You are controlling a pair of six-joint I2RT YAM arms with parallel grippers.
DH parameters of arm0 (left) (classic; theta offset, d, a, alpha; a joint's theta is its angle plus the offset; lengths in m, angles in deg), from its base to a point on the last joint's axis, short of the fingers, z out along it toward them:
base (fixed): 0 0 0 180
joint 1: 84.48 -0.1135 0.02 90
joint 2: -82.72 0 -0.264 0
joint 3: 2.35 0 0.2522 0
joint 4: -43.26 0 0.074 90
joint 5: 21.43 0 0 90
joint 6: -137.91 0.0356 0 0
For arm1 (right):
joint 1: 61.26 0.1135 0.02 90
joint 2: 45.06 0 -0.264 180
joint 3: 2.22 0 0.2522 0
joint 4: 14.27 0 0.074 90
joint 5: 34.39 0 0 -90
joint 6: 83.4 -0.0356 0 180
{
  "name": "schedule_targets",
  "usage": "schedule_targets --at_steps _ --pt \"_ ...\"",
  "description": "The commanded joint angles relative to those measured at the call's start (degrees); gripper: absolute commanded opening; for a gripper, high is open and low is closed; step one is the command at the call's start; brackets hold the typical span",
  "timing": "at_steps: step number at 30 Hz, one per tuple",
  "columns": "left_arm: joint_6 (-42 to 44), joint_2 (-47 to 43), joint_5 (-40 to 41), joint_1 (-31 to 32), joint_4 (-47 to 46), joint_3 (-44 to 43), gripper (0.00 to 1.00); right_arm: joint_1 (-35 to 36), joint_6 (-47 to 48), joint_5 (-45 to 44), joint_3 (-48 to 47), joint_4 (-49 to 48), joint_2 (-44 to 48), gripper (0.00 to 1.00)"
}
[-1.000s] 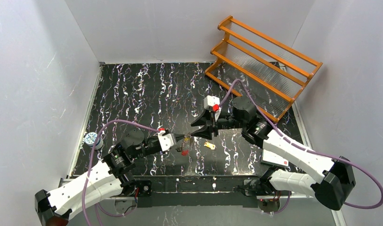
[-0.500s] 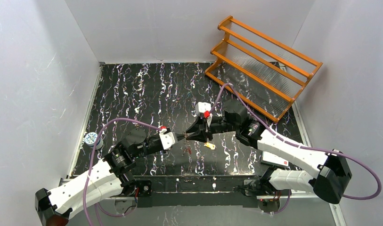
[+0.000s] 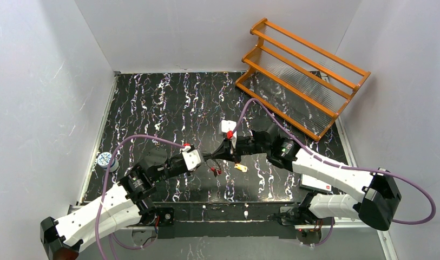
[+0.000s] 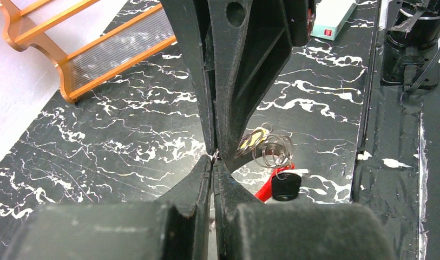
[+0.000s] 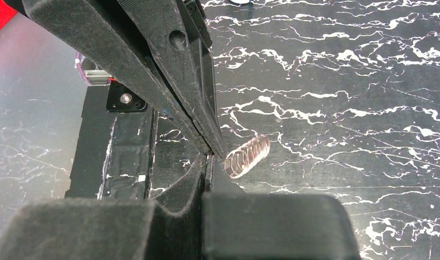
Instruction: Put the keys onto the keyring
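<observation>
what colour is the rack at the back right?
Orange rack, shows best in the top external view.

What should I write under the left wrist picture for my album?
Left gripper, pinching the keyring, meets the shut right gripper tip to tip near a brass key.

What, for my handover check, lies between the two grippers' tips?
Only a glint of thin wire, seemingly the keyring; left gripper and right gripper meet tip to tip, in the left wrist view.
</observation>
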Motion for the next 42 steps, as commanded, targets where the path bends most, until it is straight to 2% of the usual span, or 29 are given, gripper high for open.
schedule_targets --at_steps 1,3,4,9,15,31,36,40,42 --pt "-0.84 -1.9 -0.35 0.24 -2.03 -1.79 0.03 0.11 3.01 -1.73 -0.4 -2.38 2.32 0.01" --pt "-1.14 -2.72 0.37 0.25 -1.71 -1.55 0.19 0.09 3.58 -1.35 2.06 -6.12 4.29 0.01" --pt "-1.35 -3.32 0.67 0.24 -1.59 -1.38 0.24 0.16 3.86 -1.22 3.23 -7.74 5.29 0.01" --pt "-2.26 -6.82 1.42 0.24 -1.59 -0.05 0.33 0.12 6.55 0.9 8.51 -14.52 9.42 0.01" --pt "-3.87 -8.58 -2.28 0.24 -6.11 2.34 0.33 0.12 7.09 5.35 10.77 -19.42 11.12 0.01" --pt "-4.54 -8.02 -8.94 0.28 -11.12 3.82 0.31 0.11 -0.36 10.23 14.82 -34.88 12.25 0.01" --pt "-6.74 -7.38 -10.09 0.24 -16.66 5.35 0.25 0.12 -1.42 10.45 15.23 -36.49 11.98 0.01" --pt "-7.65 -6.1 -10.96 0.24 -18.72 5.8 0.15 0.15 -1.88 10.27 15.52 -37.11 12.04 0.01" --pt "-7.8 -5.48 -11.22 0.24 -19.36 5.74 0.14 0.1 -1.87 10.22 15.64 -37.04 12.02 0.01"
